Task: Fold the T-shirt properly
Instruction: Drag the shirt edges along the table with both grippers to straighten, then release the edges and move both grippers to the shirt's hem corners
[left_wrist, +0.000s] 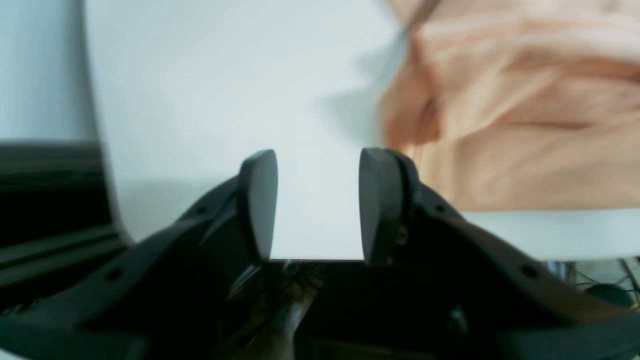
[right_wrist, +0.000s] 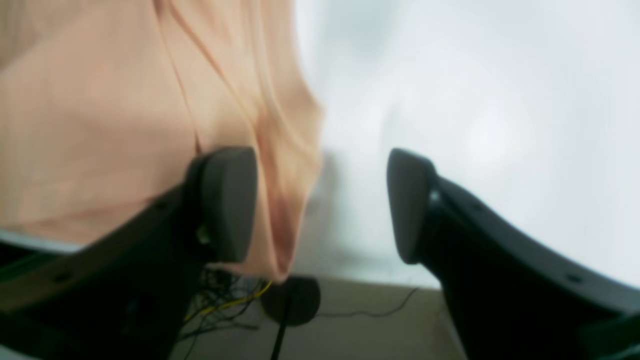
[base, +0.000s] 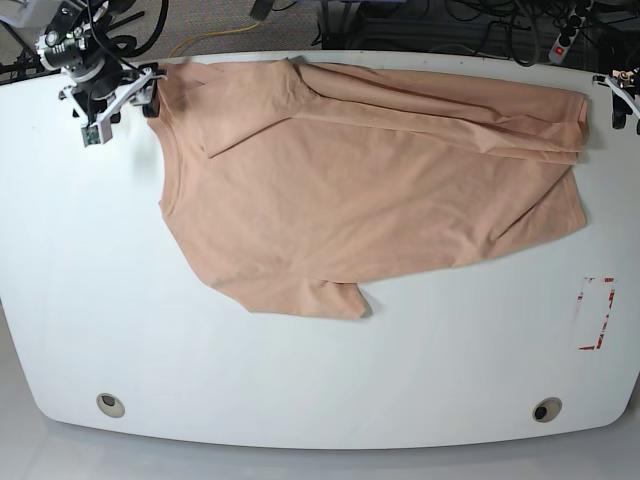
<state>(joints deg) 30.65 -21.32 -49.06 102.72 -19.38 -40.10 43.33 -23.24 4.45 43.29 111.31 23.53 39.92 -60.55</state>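
From my left wrist camera I see the left claw (left_wrist: 317, 205) with its two dark fingers (left_wrist: 260, 200) standing apart, nothing between them but bare white counter (left_wrist: 225, 100); it grips nothing, and the peach T-shirt (left_wrist: 525, 110) lies just off to one side of it, not touching either finger as far as the blur lets me judge. On my right wrist camera the right claw (right_wrist: 320, 205) is spread wider, also with nothing clamped: one finger (right_wrist: 227, 200) sits in front of the shirt's edge, a fold of that cloth shows in the gap next to it, and the other finger sits over plain counter; whether the near finger brushes the cloth I cannot tell, since the picture is soft. Beyond the counter's rim in that view I make out a dark round foot (right_wrist: 292, 300) and some loose cables (right_wrist: 225, 305) on the floor. In the base view the right claw (base: 120, 95) hovers at the far corner on that view's left, right at the shirt's edge, while the left claw (base: 622, 95) is only partly in frame at the far right edge, just beside the shirt's other end. The T-shirt (base: 370, 190) lies spread across the far half of the counter, wrinkled, its far edge doubled over along the back. A small red-marked rectangle (base: 597, 313) sits near the counter's right side, clear of the shirt.
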